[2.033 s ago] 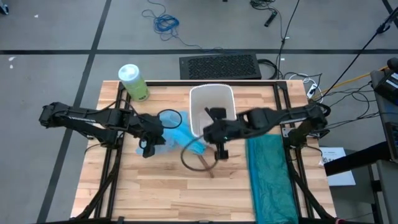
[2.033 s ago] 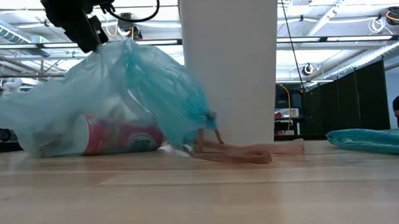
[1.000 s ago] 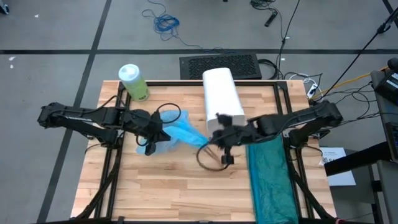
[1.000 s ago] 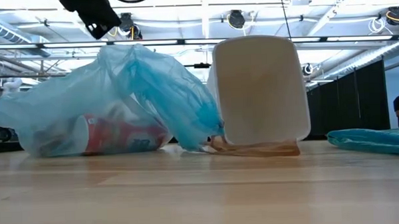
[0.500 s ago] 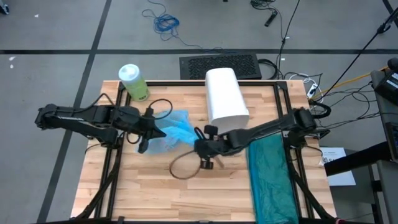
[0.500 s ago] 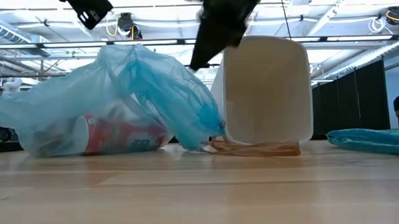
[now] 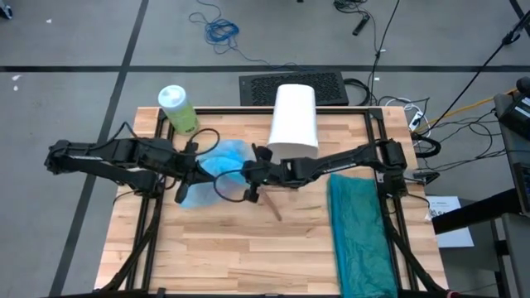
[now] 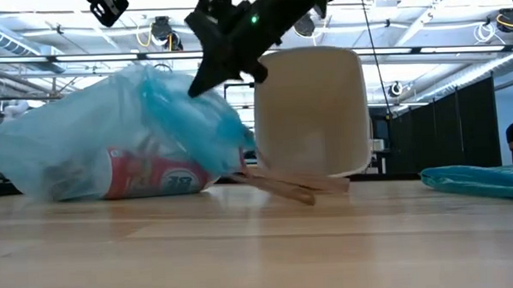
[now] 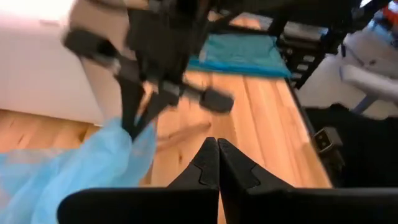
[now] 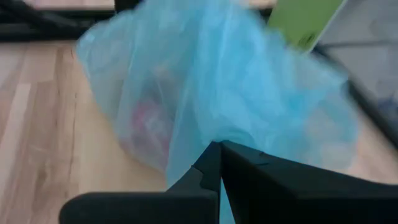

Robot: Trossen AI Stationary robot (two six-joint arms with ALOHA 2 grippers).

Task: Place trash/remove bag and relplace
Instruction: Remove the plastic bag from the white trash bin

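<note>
The white plastic wastebasket [image 7: 295, 120] lies on its side at the far middle of the wooden table [image 7: 248, 248], its mouth turned toward the near edge. Just left of the wastebasket sits the thin, translucent sky-blue plastic bag [image 7: 214, 161], slumped on the tabletop with a small red white-capped container [image 8: 151, 175] showing through its wall. The right gripper [image 7: 248, 184] hangs at the bag's wastebasket side; its wrist view shows its two dark fingers [image 10: 211, 171] pressed together with the blue film beyond them. The left gripper [image 7: 184, 192] is at the bag's opposite side, away from the wastebasket, and its fingers [image 9: 214, 168] meet tip to tip with nothing seen between them. A flat brown cardboard strip [image 8: 284, 186] lies on the table in front of the wastebasket. A large green bottle with a white cap [image 7: 176, 108] stands beyond the bag, left of the wastebasket, and a darker teal-green plastic bag [image 7: 360, 228] lies flat to the wastebasket's right.
</note>
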